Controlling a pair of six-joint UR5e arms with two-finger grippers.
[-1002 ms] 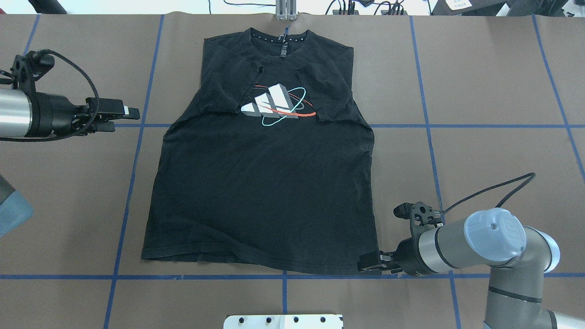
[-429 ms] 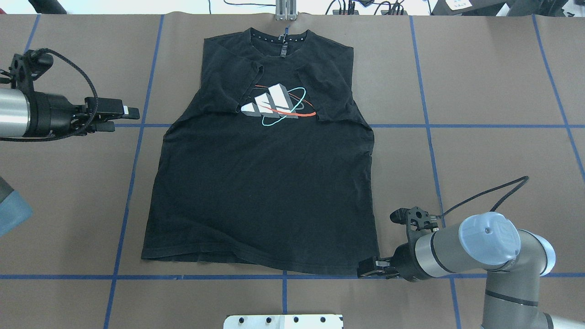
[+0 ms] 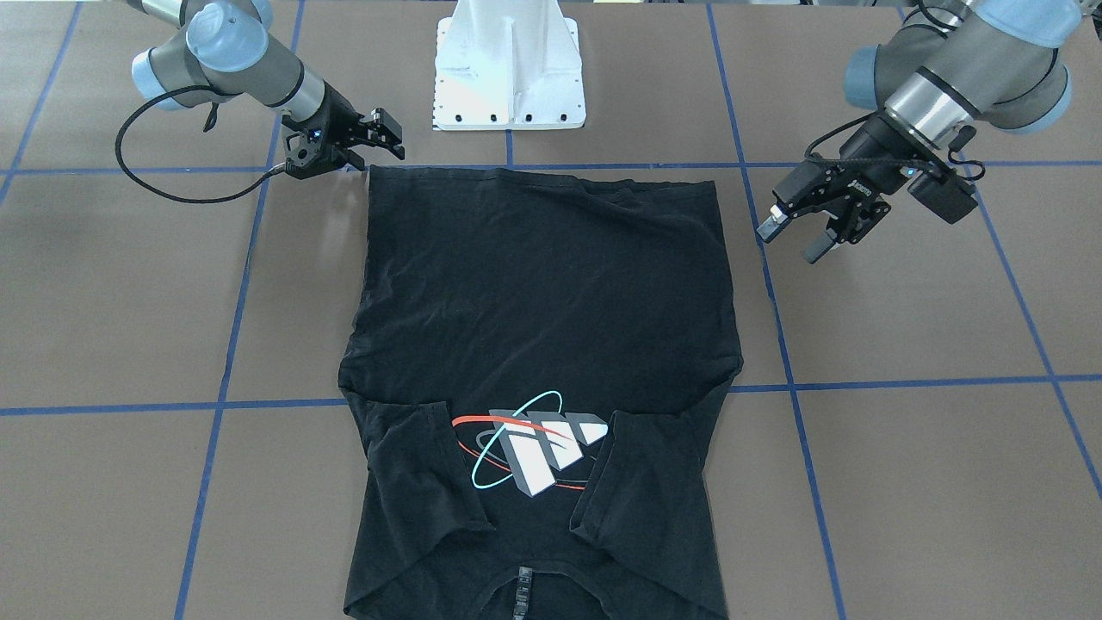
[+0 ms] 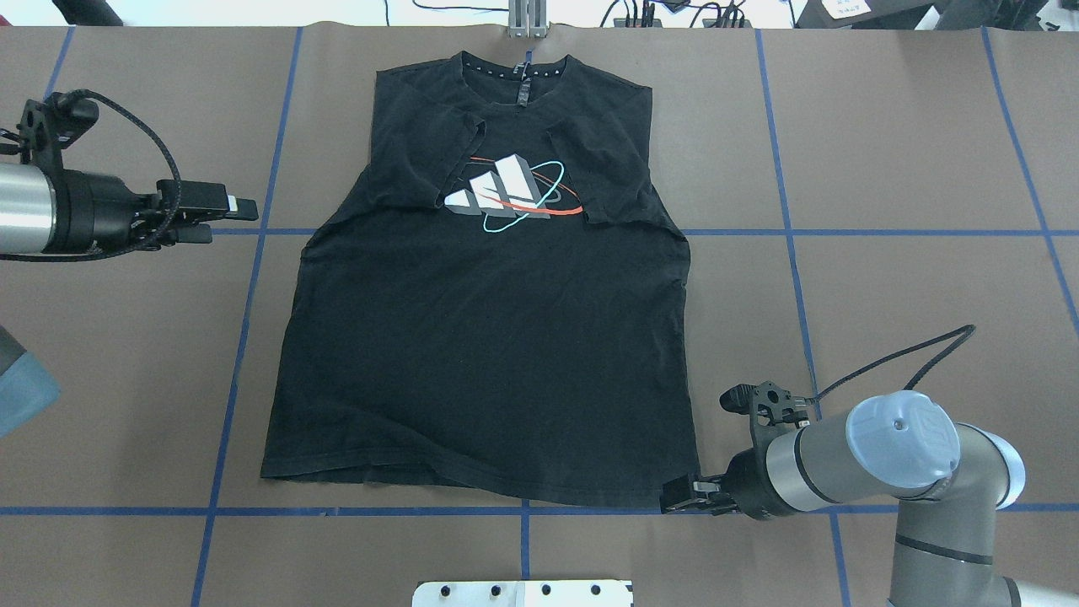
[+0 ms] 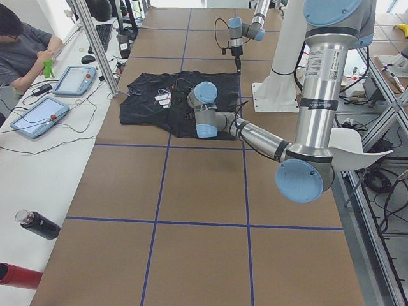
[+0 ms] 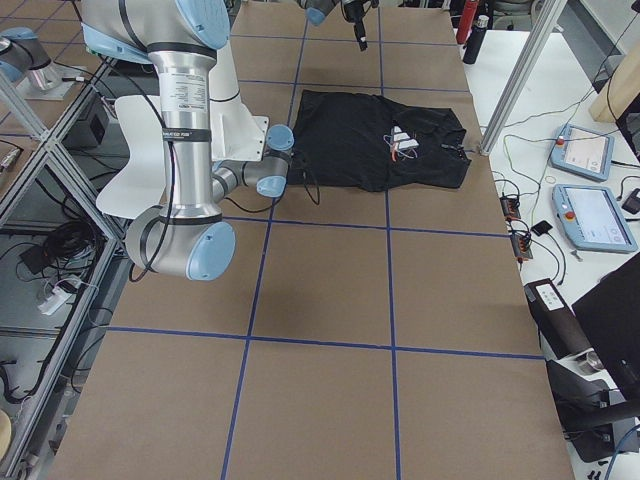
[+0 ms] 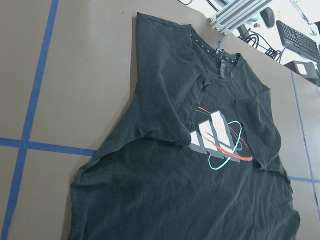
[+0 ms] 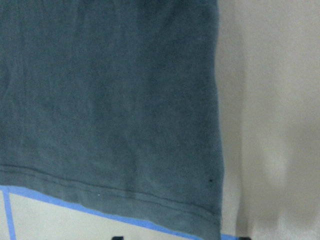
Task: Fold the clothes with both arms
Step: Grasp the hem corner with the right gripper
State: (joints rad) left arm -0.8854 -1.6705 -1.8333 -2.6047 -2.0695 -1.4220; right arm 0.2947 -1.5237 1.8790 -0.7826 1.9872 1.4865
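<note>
T-shirt (image 4: 480,354) lies lengthwise, seemingly flat, collar (image 4: 514,69) away from robot.

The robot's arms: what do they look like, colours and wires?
Grey-silver tubular left arm and right arm, light-blue joint caps. Each carries a black two-finger end effector, left end effector and right end effector, with a looping black cable. One left fingertip is white.

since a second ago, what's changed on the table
The right end effector crept slightly closer to the robot and in toward the hem corner of the T-shirt. It is open and has not taken hold of anything. The left end effector, also open, stayed off to the side, and the T-shirt lies as before.
</note>
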